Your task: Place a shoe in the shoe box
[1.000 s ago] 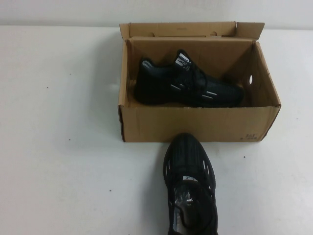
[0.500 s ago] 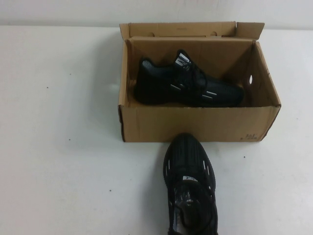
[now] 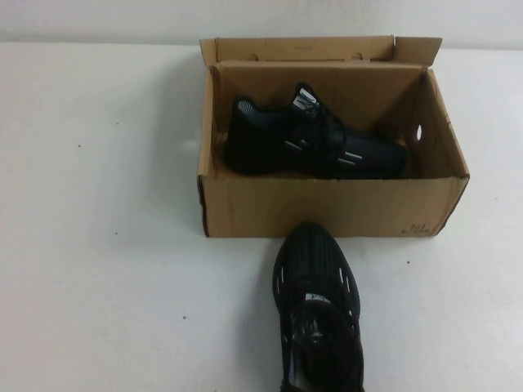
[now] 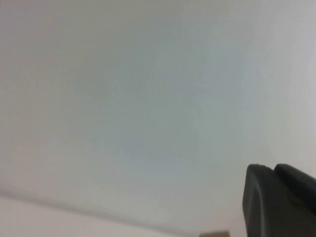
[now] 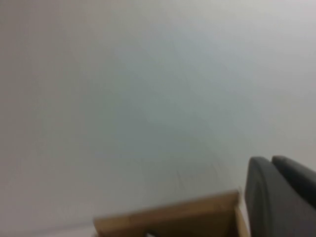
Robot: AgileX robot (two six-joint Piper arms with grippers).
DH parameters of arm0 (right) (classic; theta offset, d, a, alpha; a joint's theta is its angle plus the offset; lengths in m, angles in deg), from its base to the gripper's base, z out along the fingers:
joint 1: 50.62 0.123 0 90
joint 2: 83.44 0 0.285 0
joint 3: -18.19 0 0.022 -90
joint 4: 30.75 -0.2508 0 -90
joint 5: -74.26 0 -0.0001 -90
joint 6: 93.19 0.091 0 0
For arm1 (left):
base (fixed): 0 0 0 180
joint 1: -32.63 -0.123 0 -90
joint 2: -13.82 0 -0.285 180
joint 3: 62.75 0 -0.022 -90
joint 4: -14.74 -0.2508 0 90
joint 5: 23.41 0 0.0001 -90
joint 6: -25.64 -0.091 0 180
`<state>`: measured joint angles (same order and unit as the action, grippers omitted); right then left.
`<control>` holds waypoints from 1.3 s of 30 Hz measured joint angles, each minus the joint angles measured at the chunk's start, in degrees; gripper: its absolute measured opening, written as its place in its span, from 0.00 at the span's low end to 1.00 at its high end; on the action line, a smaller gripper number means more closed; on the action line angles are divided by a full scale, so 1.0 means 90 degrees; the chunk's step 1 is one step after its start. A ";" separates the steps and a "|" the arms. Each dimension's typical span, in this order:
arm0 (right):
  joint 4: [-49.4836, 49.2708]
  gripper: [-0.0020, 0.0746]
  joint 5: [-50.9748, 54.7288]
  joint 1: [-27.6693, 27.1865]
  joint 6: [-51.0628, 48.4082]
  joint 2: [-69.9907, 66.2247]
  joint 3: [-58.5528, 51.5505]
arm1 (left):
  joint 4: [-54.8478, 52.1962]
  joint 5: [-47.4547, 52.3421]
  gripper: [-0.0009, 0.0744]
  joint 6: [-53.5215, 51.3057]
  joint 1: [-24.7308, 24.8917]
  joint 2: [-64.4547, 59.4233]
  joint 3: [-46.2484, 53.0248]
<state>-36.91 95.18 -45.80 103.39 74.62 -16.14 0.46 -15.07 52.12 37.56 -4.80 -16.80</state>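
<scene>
Two black mesh sneakers are seen from the high view: the shoe, marked with short white dashes, lies on the white desk, its toe just beside the near wall of the brown corrugated cardboard shoe box; the matching sneaker lies inside that open box. A dark edge of the left gripper and of the right gripper is shown in the wrist views, and the jaws of both are together, with nothing between them.

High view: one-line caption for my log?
Black mesh sneaker on white table before open brown cardboard box holding its mate; neither pincer visible here.
</scene>
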 joint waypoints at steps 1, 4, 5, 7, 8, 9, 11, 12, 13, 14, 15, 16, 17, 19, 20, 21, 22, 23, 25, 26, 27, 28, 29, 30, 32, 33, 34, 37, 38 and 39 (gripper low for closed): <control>0.0045 0.00 0.0313 0.0000 -0.0100 -0.0140 0.0000 | 0.0000 0.0286 0.01 -0.0012 0.0000 -0.0086 0.0000; 0.0134 0.00 0.0943 0.0000 -0.0280 -0.0436 0.0000 | 0.0012 0.0940 0.01 -0.0012 0.0000 -0.0305 0.0000; 0.0074 0.00 0.1076 0.0000 -0.0305 -0.0507 0.0000 | 0.0025 0.1147 0.01 -0.0012 0.0000 -0.0365 0.0000; -0.0175 0.00 0.1289 0.0000 -0.0329 -0.0614 0.0000 | 0.0073 0.1495 0.01 -0.0012 0.0000 -0.0443 0.0000; -0.0370 0.00 0.1407 0.0000 -0.0344 -0.0663 0.0000 | 0.0123 0.1691 0.01 -0.0012 0.0000 -0.0471 0.0000; -0.0545 0.00 0.1486 0.0000 -0.0344 -0.0718 0.0000 | 0.0175 0.1854 0.01 -0.0012 0.0000 -0.0491 0.0000; -0.1024 0.00 0.1605 0.0000 -0.0475 -0.0867 0.0000 | 0.0348 0.2273 0.01 -0.0012 0.0000 -0.0531 0.0000; -0.1244 0.00 0.1618 0.0013 -0.0625 -0.0946 0.0000 | 0.0447 0.2462 0.01 -0.0012 0.0000 -0.0545 0.0000; -0.1553 0.00 0.1628 0.0045 -0.0881 -0.1066 0.0000 | 0.0584 0.2654 0.01 -0.0012 0.0000 -0.0544 0.0000; -0.1900 0.00 0.1628 0.0099 -0.1214 -0.1179 0.0000 | 0.0723 0.2809 0.01 -0.0012 0.0000 -0.0544 0.0000; -0.2297 0.00 0.1642 0.0175 -0.1607 -0.1345 0.0000 | 0.0846 0.3003 0.01 -0.0012 0.0000 -0.0544 0.0012; -0.2746 0.00 0.1685 0.0256 -0.2053 -0.1535 0.0000 | 0.0949 0.3179 0.01 -0.0012 0.0000 -0.0544 0.0022; -0.3130 0.00 0.1751 0.0317 -0.2442 -0.1750 0.0000 | 0.1024 0.3328 0.01 -0.0012 0.0000 -0.0544 0.0049; -0.4116 0.00 0.2090 0.0452 -0.3522 -0.2275 0.0000 | 0.1174 0.3633 0.01 -0.0012 0.0000 -0.0544 0.0131; -0.4502 0.00 0.2275 0.0508 -0.3980 -0.2515 0.0000 | 0.1203 0.3749 0.01 -0.0012 0.0000 -0.0544 0.0166; -0.4949 0.00 0.2527 0.0561 -0.4529 -0.2835 0.0000 | 0.1218 0.3856 0.01 -0.0012 0.0000 -0.0544 0.0202; -0.5344 0.00 0.2776 0.0609 -0.5024 -0.3161 0.0000 | 0.1233 0.3971 0.01 -0.0012 0.0000 -0.0544 0.0218; -0.5671 0.00 0.2992 0.0646 -0.5448 -0.3425 0.0000 | 0.1244 0.4052 0.01 -0.0012 0.0000 -0.0553 0.0229; -0.6071 0.00 0.3263 0.0791 -0.6051 -0.4068 0.0000 | 0.1244 0.4167 0.01 -0.0012 0.0000 -0.0553 0.0229; -0.6125 0.00 0.3309 0.0866 -0.6195 -0.4365 0.0000 | 0.1244 0.4221 0.01 -0.0012 0.0000 -0.0553 0.0229; -0.6140 0.00 0.3311 0.0985 -0.6313 -0.4635 0.0000 | 0.1244 0.4283 0.01 -0.0012 0.0000 -0.0553 0.0229; -0.6082 0.00 0.3311 0.1134 -0.6384 -0.4887 0.0029 | 0.1258 0.4346 0.01 -0.0012 0.0000 -0.0553 0.0229; -0.5987 0.00 0.3295 0.1275 -0.6399 -0.5070 0.0084 | 0.1258 0.4414 0.01 -0.0012 0.0000 -0.0553 0.0229; -0.5850 0.00 0.3248 0.1482 -0.6409 -0.5272 0.0152 | 0.1272 0.4477 0.01 -0.0012 0.0000 -0.0553 0.0229; -0.5459 0.00 0.3041 0.1983 -0.6218 -0.5563 0.0318 | 0.1280 0.4591 0.01 -0.0012 0.0000 -0.0553 0.0229; -0.5194 0.00 0.2891 0.2266 -0.6003 -0.5696 0.0410 | 0.1280 0.4652 0.01 -0.0012 0.0000 -0.0553 0.0229; -0.4945 0.00 0.2760 0.2506 -0.5721 -0.5817 0.0490 | 0.1280 0.4709 0.01 -0.0012 0.0000 -0.0553 0.0229; -0.3799 0.00 0.2372 0.3361 -0.4519 -0.6142 0.0787 | 0.1280 0.4858 0.01 -0.0012 0.0000 -0.0553 0.0229; -0.3282 0.00 0.2325 0.3647 -0.3931 -0.6271 0.0908 | 0.1280 0.4905 0.01 -0.0012 0.0000 -0.0553 0.0229; -0.2736 0.00 0.2323 0.3912 -0.3282 -0.6411 0.1036 | 0.1280 0.4939 0.01 -0.0012 0.0000 -0.0553 0.0229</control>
<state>-61.54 116.09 -10.59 73.85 16.93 -6.81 11.98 29.38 52.02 37.56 -9.78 -14.74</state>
